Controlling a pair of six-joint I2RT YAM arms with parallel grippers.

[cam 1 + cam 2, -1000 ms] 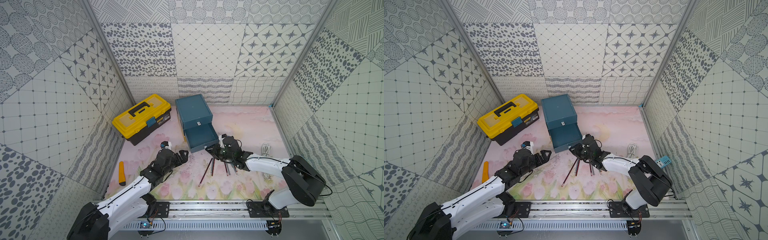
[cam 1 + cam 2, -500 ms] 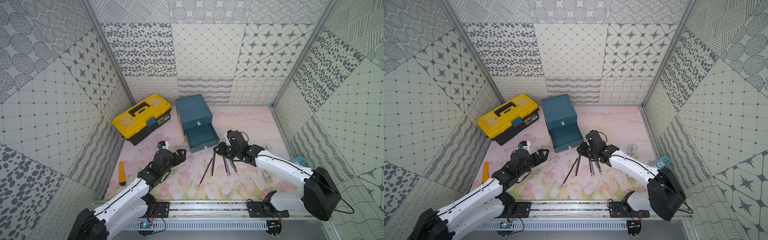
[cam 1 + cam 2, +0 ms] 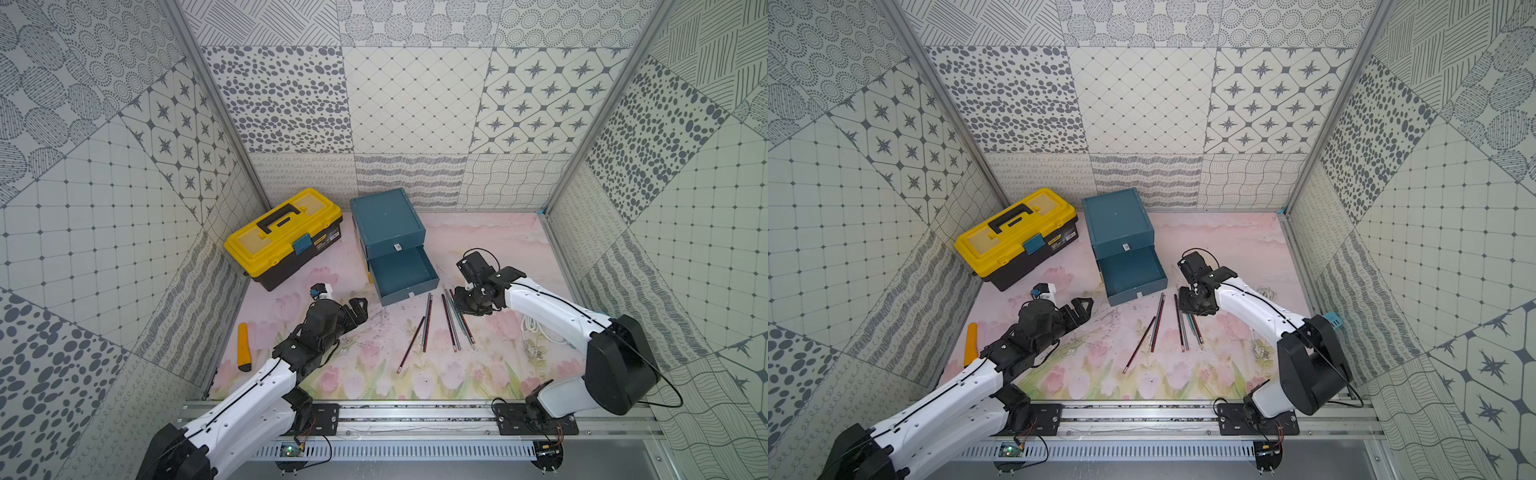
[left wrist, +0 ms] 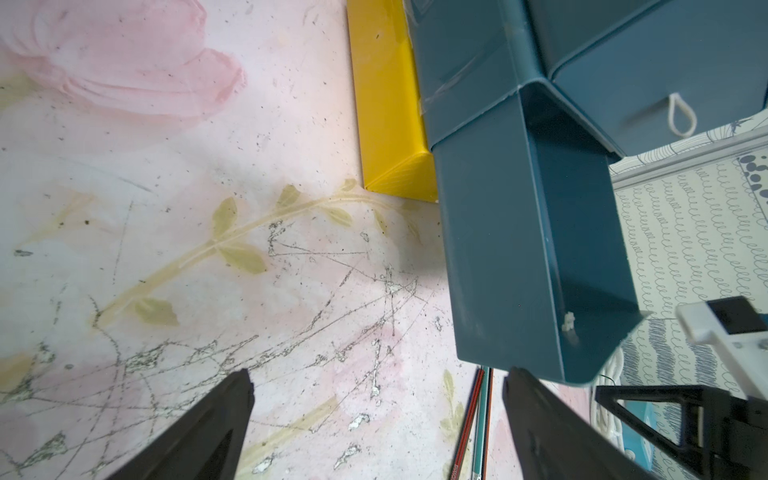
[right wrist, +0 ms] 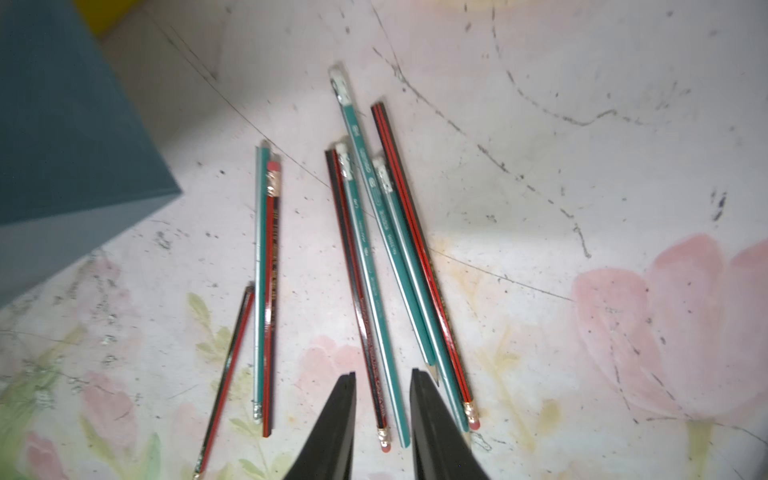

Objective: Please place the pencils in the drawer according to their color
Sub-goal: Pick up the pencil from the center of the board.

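The right gripper (image 5: 383, 372) has shifted over the pencils (image 5: 262, 291), jaws narrow and empty. It should pinch one teal pencil (image 5: 370, 291) alone. The left gripper (image 4: 378, 374) hangs wide open by the drawer (image 4: 498, 249).

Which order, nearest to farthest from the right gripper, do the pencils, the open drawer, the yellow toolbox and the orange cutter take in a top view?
1. The pencils, right under the right gripper.
2. The open drawer, beside it toward the back.
3. The yellow toolbox, at the back left.
4. The orange cutter, at the far left edge.
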